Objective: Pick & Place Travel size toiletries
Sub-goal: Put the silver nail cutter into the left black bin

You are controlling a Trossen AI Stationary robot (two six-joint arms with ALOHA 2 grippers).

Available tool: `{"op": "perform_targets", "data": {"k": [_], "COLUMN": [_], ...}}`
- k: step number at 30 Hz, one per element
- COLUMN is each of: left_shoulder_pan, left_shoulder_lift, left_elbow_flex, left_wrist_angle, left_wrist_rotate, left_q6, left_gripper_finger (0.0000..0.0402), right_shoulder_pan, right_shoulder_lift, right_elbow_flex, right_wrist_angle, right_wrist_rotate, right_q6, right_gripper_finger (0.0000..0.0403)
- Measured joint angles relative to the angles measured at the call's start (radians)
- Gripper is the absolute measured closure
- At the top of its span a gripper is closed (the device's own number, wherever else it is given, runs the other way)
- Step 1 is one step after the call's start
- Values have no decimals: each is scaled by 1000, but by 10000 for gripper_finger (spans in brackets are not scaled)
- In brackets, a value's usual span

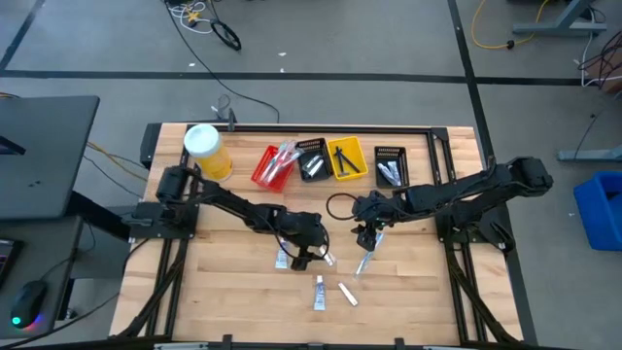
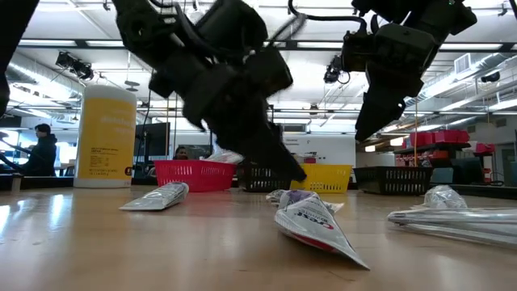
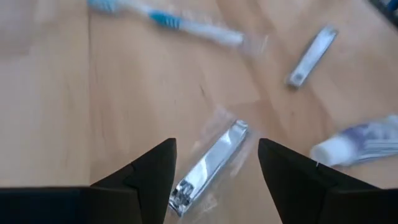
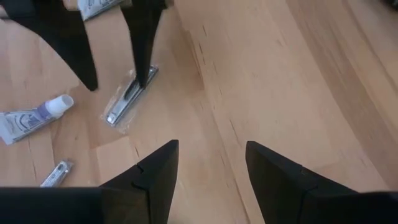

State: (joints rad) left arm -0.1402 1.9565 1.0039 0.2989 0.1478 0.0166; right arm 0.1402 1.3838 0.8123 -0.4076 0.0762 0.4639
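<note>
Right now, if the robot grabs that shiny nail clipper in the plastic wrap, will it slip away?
It might. The nail clipper lies flat between the left gripper's open fingers, and its clear wrap looks slick. It looks like stiff metal, so it probably won't bend. Being flat, it likely won't roll, though it could skid on the smooth table.

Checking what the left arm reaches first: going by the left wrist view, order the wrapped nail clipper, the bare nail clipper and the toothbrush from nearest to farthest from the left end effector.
1. Wrapped nail clipper: lying between the open fingers of the left end effector.
2. Bare nail clipper: farther out, off to one side.
3. Toothbrush: about as far as the bare clipper; too close to call between these two.
</note>
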Motion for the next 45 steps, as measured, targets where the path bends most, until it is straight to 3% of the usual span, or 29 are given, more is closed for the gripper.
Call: {"op": "perform_targets", "data": {"k": [13, 25, 32, 39, 45], "left_shoulder_pan": [1, 2, 1, 7, 55], "left_shoulder_lift": [68, 71, 65, -18, -143], "left_elbow_flex": [11, 10, 8, 0, 3], "left_wrist_angle": [-44, -50, -52, -104, -187], "left_wrist_rotate": [-52, -87, -120, -268, -485], "left_q6": [17, -36, -76, -153, -298], "left_gripper_finger": [170, 294, 330, 329, 337], "right_shoulder_pan": [0, 0, 0, -2, -1], "right_shoulder_lift": [0, 0, 0, 0, 0], "right_elbow_flex": [0, 0, 0, 0, 0], "right_wrist_angle": [-1, -22, -110, -198, -206], "right_wrist_rotate": [0, 1, 16, 64, 81], "right_q6": [0, -8, 10, 50, 52], "right_gripper_finger": [211, 213, 203, 204, 208]}}
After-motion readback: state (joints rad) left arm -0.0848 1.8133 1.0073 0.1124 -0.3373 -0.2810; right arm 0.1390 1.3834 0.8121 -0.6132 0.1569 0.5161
